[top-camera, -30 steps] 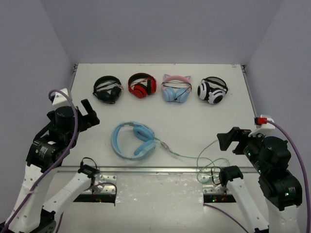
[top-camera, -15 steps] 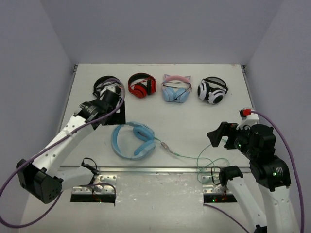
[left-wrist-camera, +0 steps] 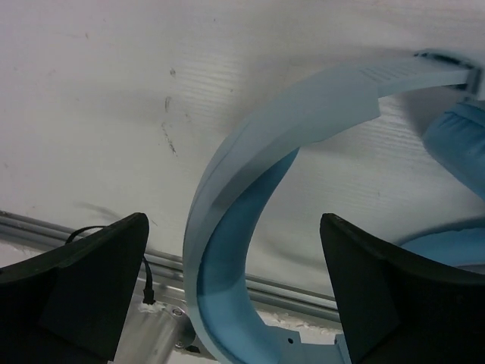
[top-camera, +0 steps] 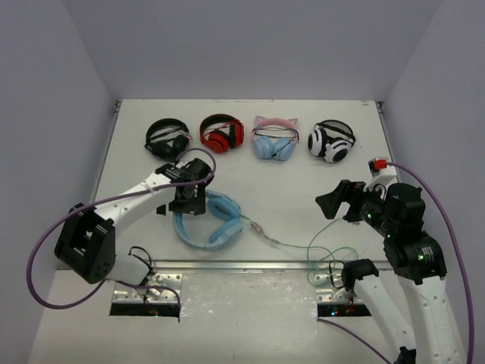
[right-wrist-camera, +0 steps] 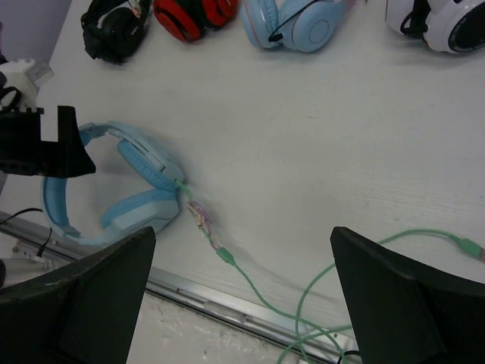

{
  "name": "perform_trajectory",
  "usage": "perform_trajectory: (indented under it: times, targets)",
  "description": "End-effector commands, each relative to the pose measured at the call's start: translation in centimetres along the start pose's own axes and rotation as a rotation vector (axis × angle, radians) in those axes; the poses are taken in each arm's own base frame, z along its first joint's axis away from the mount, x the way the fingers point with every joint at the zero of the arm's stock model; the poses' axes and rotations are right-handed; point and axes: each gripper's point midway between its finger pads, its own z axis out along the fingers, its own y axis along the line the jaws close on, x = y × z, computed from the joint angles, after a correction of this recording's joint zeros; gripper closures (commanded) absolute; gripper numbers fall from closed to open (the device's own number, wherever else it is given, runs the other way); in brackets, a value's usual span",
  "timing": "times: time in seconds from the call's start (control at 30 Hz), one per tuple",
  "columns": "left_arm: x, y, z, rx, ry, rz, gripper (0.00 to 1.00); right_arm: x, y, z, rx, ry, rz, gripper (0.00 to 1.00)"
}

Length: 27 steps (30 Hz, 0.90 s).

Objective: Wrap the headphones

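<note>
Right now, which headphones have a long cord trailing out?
The plain light-blue headphones lying alone near the front; their green cord snakes rightward. The four pairs in the back row show no loose cord.

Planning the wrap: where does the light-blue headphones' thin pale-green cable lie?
Top view: the cable trails right from the headphones to loops at the table's near edge.

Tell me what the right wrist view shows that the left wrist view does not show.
Only the right wrist view: the green cable, the black pair, the red pair, the cat-ear pair, the white-and-black pair.
Only the left wrist view: dark scuff marks on the table, the headband's inner side close up.
Both: the blue headphones, the open left hand, the table, the metal rail.
</note>
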Motion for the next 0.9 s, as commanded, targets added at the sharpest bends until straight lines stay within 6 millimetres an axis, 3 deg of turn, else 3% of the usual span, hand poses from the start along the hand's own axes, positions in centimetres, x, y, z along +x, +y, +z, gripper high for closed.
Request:
perform_trajectory:
  times: [0.0,0.13,0.17,0.2,0.23,0.33,0.57,0.63,0.67,0.7,0.73,0.8,0.87]
  targets:
    - [3.1,-0.2,1.9,-0.03,0.115,-0.012,0.06,-2.2,1.9,0.4,-0.096,-0.076,-0.007,0.01]
    - [2.8,0.1,1.9,-0.048,0.113,-0.03,0.25,-2.3,2.0,0.5,-0.107,-0.091,-0.018,0.01]
    - [2.8,0.2,2.1,-0.048,0.12,-0.033,0.42,-2.2,1.9,0.6,-0.102,-0.093,-0.021,0.01]
    - [2.7,0.2,2.1,-0.049,0.123,-0.035,0.5,-2.2,1.8,0.5,-0.1,-0.097,-0.025,0.01]
    - [2.8,0.2,2.1,-0.051,0.125,-0.034,0.7,-2.2,1.7,0.4,-0.099,-0.104,-0.034,0.01]
    - [2.2,0.1,1.8,-0.038,0.094,-0.059,0.98,-1.9,1.6,0.4,-0.095,-0.105,-0.039,0.01]
    - [-0.6,-0.2,-1.9,0.034,-0.045,-0.071,1.0,-0.5,2.9,1.5,-0.211,-0.093,-0.036,0.01]
    - [-1.9,-0.9,-3.9,0.076,-0.108,-0.082,1.0,-0.8,5.8,1.3,-0.396,-0.125,-0.064,0.01]
    - [-2.5,-1.2,-5.3,0.121,-0.151,-0.093,1.0,0.6,6.2,2.1,-0.465,-0.105,-0.062,0.01]
    - [-3.0,-1.3,-6.1,0.144,-0.174,-0.103,0.99,-0.8,7.9,1.8,-0.574,-0.185,-0.097,0.01]
    - [-4.0,-1.2,-7.8,0.189,-0.224,-0.131,1.0,1.5,8.6,2.1,-0.686,-0.133,-0.108,0.01]
    - [-5.1,-0.9,-9.6,0.224,-0.282,-0.168,1.0,0.9,9.5,2.4,-0.783,-0.212,-0.186,0.01]
    - [-5.7,-0.2,-11.4,0.252,-0.327,-0.192,1.0,1.8,9.1,3.6,-0.798,-0.208,-0.227,0.01]
